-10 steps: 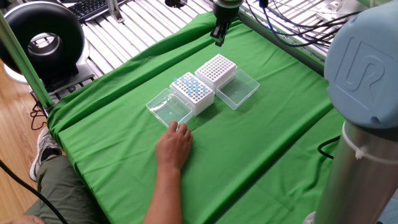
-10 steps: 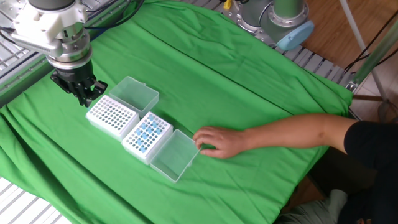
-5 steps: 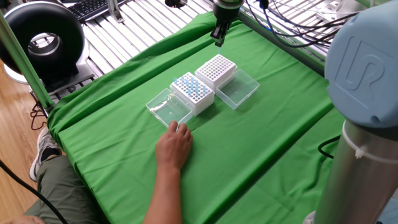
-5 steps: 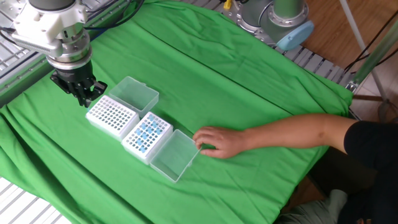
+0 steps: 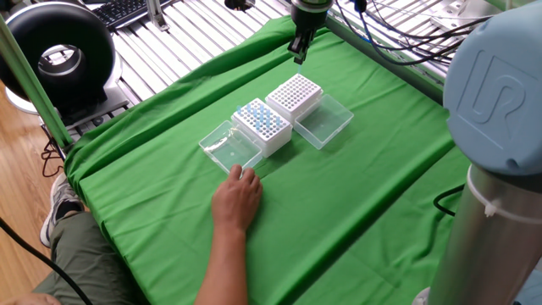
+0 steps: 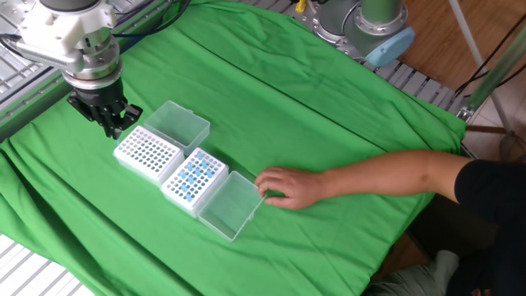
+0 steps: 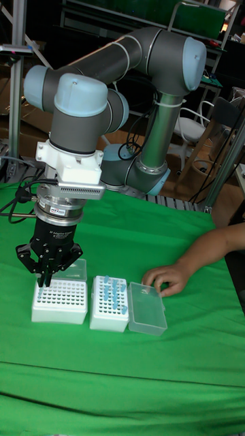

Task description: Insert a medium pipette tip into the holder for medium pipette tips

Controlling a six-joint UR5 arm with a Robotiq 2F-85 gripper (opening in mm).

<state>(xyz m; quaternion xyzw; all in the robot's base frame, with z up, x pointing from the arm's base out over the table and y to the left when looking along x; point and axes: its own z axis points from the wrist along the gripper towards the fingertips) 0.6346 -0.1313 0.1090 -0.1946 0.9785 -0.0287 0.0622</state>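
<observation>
Nothing on the cloth had shifted in the last second; the gripper [image 6: 108,123] too had stayed still in the two table views.

Nearest the seated person, a hand [image 6: 289,187] rested on the green cloth [image 6: 329,107], its fingertips touching the clear open lid [image 6: 230,205] of the box with blue tips [image 6: 194,178]. That box held the medium pipette tips, standing upright in its grid. Just beside it sat the white holder [image 6: 147,153], its rows of holes apparently empty, with its own clear lid [image 6: 176,125] folded open behind.

Farthest back, the gripper hovered above the outer edge of the white holder, apart from it and not over the blue tips. In the tall view its fingers [image 7: 45,278] came nearly together, pointing down. A pale blue tip was pinched between them, hanging below.

With the tip held, the step probably called for centring it squarely over one hole, keeping it vertical, and descending slowly so it would seat without catching the rim.
</observation>
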